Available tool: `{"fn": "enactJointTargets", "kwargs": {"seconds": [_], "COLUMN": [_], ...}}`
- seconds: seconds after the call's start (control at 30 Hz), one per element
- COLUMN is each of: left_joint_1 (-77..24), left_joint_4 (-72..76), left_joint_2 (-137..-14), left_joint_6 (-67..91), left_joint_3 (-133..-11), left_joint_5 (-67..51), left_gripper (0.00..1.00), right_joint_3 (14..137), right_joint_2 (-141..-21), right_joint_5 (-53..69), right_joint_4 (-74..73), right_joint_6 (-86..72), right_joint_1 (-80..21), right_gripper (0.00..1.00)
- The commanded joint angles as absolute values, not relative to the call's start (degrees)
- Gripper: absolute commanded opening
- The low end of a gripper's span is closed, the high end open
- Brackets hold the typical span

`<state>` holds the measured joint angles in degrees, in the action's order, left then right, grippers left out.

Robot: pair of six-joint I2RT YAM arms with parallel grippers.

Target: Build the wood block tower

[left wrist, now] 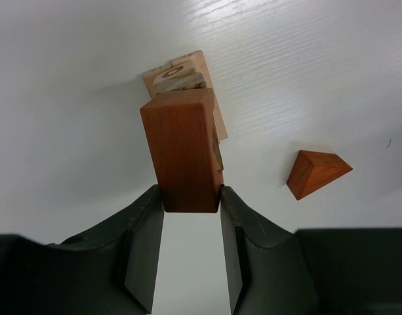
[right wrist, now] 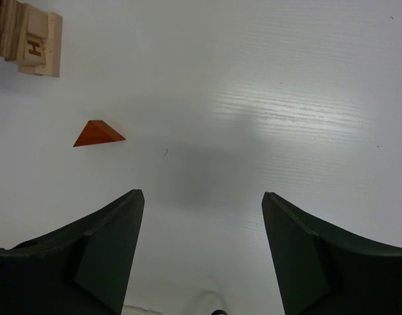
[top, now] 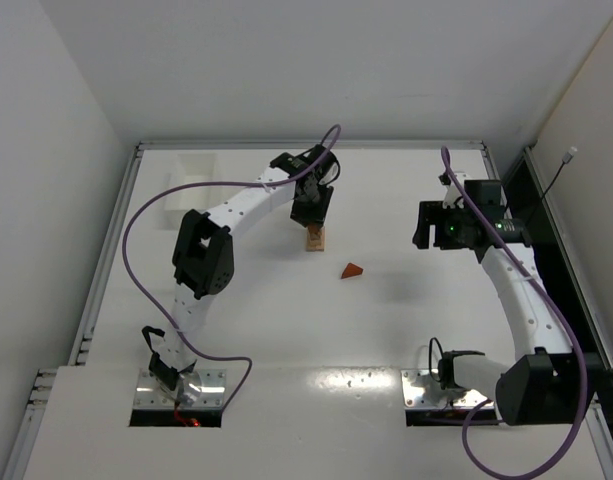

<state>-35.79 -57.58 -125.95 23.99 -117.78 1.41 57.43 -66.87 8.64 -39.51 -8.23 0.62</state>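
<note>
The tower [top: 315, 238] of tan blocks stands about midway across the counter [top: 406, 330], a little closer to the far edge than the near one. The left arm [top: 236, 210] reaches over it, its jaws clamped on a reddish-brown block [left wrist: 184, 147] held upright right above the tower's top; whether they touch cannot be told. A reddish-brown wedge [top: 353, 270] lies near the tower, toward the near right. The right arm [top: 516, 290] hangs toward the right edge, jaws wide apart and empty.
</note>
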Motion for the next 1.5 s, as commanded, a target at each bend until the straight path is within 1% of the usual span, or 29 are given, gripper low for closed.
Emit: {"fn": "enactJointTargets", "kwargs": {"seconds": [0.0,0.33,0.4,0.5,0.57,0.63,0.7,0.77,0.8,0.83,0.87,1.0,1.07,1.47], "left_joint_1": [-35.2,-35.2,-35.2,-35.2,-35.2,-35.2,-35.2,-35.2,-35.2,-35.2,-35.2,-35.2,-35.2,-35.2], "left_joint_4": [-57.3,-57.3,-57.3,-57.3,-57.3,-57.3,-57.3,-57.3,-56.8,-56.8,-56.8,-56.8,-56.8,-55.6], "left_joint_2": [-126.3,-126.8,-126.8,-126.8,-126.8,-126.8,-126.8,-126.8,-126.8,-126.8,-126.8,-126.8,-126.3,-126.3], "left_joint_6": [23.8,24.3,24.3,24.3,24.3,24.3,24.3,24.3,24.3,24.3,24.3,23.8,23.8,23.8], "left_joint_3": [-117.7,-117.7,-117.2,-117.2,-117.2,-117.2,-117.2,-117.2,-117.2,-117.2,-117.2,-117.2,-117.2,-118.7], "left_joint_5": [2.5,2.9,2.9,2.4,2.4,2.4,1.9,1.8,1.8,1.8,1.8,1.8,1.8,-1.3], "left_gripper": [0.12,0.12,0.16,0.16,0.21,0.29,0.42,0.50,0.59,0.63,0.67,0.77,0.78,0.78], "right_joint_3": [58.8,58.8,58.8,58.8,58.8,58.8,58.8,58.3,58.3,58.3,58.3,58.3,57.7,57.7], "right_joint_2": [-67.0,-67.5,-67.5,-67.5,-67.5,-67.5,-67.5,-67.5,-67.5,-67.5,-67.5,-67.5,-67.5,-67.0], "right_joint_5": [9.4,9.9,9.9,9.9,9.9,9.9,9.9,9.9,9.9,9.9,9.9,9.9,10.5,10.5], "right_joint_4": [-38.2,-38.2,-38.2,-38.2,-38.2,-37.7,-37.7,-37.7,-37.7,-37.7,-37.7,-37.7,-37.7,-37.7], "right_joint_6": [-9.1,-9.1,-9.1,-9.1,-9.1,-9.1,-9.1,-9.1,-9.1,-9.1,-9.7,-9.7,-9.7,-10.2], "right_joint_1": [0.9,0.9,0.9,0.9,0.9,0.9,0.9,0.9,0.9,0.9,0.9,0.9,0.9,0.9], "right_gripper": [0.70,0.70,0.70,0.70,0.70,0.70,0.70,0.70,0.70,0.70,0.70,0.70,0.70,0.70]}}
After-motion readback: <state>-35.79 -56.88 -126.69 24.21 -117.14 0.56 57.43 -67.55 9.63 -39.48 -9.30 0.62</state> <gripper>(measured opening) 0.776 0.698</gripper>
